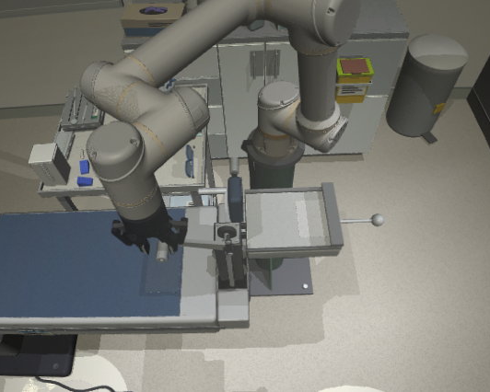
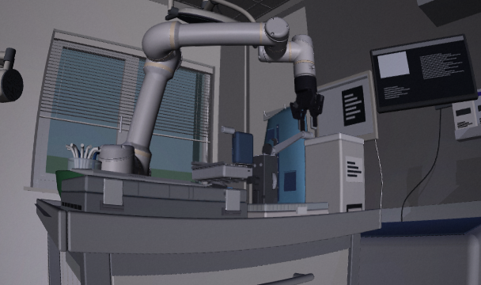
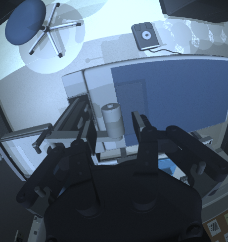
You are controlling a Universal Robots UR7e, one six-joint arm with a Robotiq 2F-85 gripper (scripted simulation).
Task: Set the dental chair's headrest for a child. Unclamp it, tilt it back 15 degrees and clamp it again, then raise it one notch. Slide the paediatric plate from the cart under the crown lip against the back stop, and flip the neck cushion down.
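Note:
My gripper [image 1: 157, 244] [image 2: 307, 118] [image 3: 113, 126] hangs over the head end of the blue dental chair [image 1: 82, 262], just above the grey cylindrical grip [image 1: 161, 252] [image 3: 113, 120] at the end of the clamp lever [image 1: 197, 245] [image 2: 288, 141]. The lever runs to the clamp hub [image 1: 226, 231] on the headrest post. The headrest tray [image 1: 289, 220] extends to the right, with the dark blue neck cushion [image 1: 235, 198] [image 2: 242, 147] standing upright at its near end. A ball-ended rod [image 1: 376, 220] sticks out of the tray's far side. The gripper is open and holds nothing.
The instrument cart [image 1: 121, 152] stands behind the chair, carrying a tray, small blue items and a white box [image 1: 49, 163]. The arm's base pedestal [image 1: 273, 161] sits behind the headrest. A grey bin [image 1: 425, 85] stands at the far right beside cabinets.

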